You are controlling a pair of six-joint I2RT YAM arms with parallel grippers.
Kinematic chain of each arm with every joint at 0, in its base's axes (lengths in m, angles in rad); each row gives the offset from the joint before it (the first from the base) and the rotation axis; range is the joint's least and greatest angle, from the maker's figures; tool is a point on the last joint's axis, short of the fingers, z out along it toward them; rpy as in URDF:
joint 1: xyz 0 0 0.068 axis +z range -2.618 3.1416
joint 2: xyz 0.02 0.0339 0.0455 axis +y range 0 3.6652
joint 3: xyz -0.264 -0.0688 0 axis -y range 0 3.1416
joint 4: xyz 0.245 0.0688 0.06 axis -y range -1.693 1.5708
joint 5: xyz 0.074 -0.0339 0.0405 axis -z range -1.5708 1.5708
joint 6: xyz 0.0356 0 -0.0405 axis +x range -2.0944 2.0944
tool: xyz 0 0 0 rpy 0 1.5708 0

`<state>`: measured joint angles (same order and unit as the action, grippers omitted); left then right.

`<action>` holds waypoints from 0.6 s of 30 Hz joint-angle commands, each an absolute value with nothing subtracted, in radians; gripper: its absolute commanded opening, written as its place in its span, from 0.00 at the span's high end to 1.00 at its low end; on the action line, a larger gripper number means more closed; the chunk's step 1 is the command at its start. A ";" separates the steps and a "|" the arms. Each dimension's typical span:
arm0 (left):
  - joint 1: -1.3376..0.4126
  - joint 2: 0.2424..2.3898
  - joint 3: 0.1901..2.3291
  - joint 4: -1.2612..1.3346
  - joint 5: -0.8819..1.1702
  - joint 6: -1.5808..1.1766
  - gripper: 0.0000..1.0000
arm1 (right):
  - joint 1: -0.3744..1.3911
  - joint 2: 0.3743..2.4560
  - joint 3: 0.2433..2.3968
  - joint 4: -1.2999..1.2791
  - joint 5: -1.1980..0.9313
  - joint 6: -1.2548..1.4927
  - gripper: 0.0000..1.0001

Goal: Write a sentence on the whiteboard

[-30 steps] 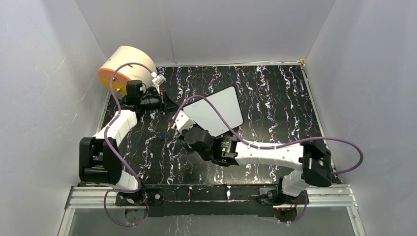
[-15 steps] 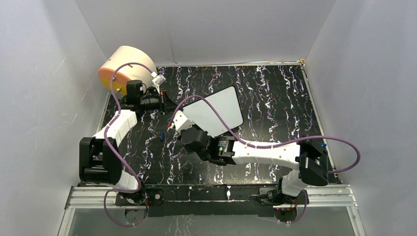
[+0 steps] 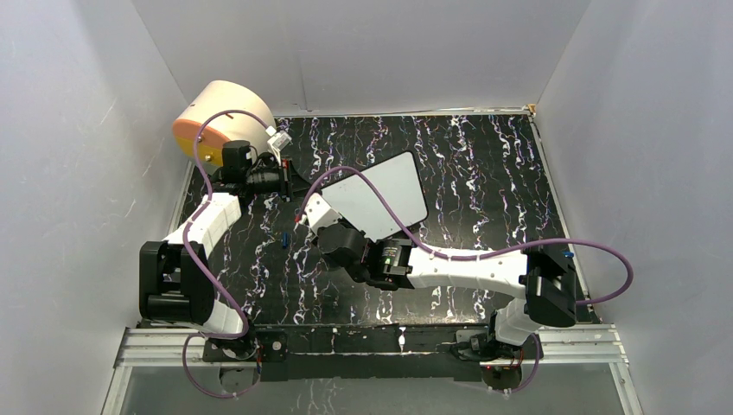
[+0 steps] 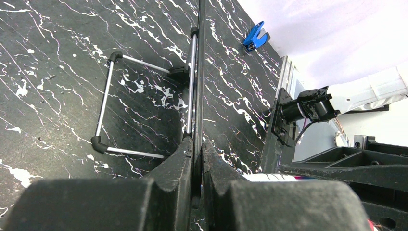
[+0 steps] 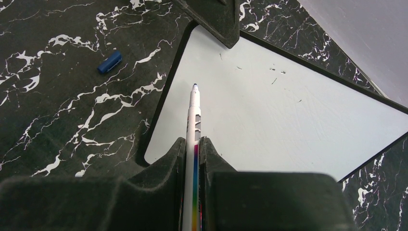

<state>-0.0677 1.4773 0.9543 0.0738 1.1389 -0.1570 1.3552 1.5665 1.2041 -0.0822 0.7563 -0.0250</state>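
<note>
The whiteboard (image 3: pixel 385 192) stands tilted at mid-table, its pale face (image 5: pixel 288 110) bare but for a few faint specks; the sentence is not in view. My left gripper (image 3: pixel 288 182) is shut on the board's left edge. In the left wrist view that thin black rim (image 4: pixel 199 72) runs edge-on out of the gripper (image 4: pixel 197 142). My right gripper (image 5: pixel 192 142) is shut on a white marker (image 5: pixel 194 110) with a rainbow stripe. Its blue tip sits over the board's near-left part; whether it touches is unclear. From above, the right gripper (image 3: pixel 331 223) is at the board's lower left corner.
A blue marker cap (image 3: pixel 284 238) lies on the black marbled table left of the right gripper, also seen as the cap (image 5: pixel 109 62). A cream-and-orange drum (image 3: pixel 220 117) stands at the back left. A wire stand (image 4: pixel 108 106) sticks out behind the board. Grey walls enclose the table.
The right arm has shifted slightly to the left, carrying the marker with it. The left arm and the whiteboard have not moved.
</note>
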 commanded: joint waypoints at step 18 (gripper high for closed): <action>-0.069 1.477 0.974 0.029 1.132 -0.138 1.00 | 1.345 1.600 1.287 -0.049 0.803 -0.008 1.00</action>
<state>-0.0677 1.4780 0.9554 0.0727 1.1400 -0.1562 1.3540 1.5997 1.2343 -0.1024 0.7650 -0.0216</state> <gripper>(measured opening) 0.065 0.200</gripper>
